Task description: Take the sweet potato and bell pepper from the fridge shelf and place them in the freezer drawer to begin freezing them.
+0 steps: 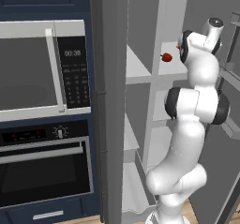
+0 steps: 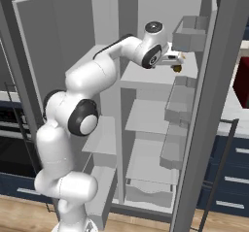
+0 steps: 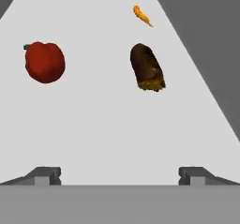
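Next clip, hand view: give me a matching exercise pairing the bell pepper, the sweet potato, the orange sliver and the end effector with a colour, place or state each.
Column 1
1. bell pepper
2. sweet potato
3. orange sliver
4. end effector

Column 2
A. open, holding nothing
B. dark reddish-brown, middle of the fridge shelf
C. glossy red, at the view's left
D. tiny, farthest from the fingertips

Pairs: 1-C, 2-B, 3-D, 4-A

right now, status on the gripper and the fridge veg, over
Gripper open, empty, short of both. Dark reddish-brown oblong sweet potato and glossy red bell pepper apart on pale fridge shelf. Nothing between gripper and either.
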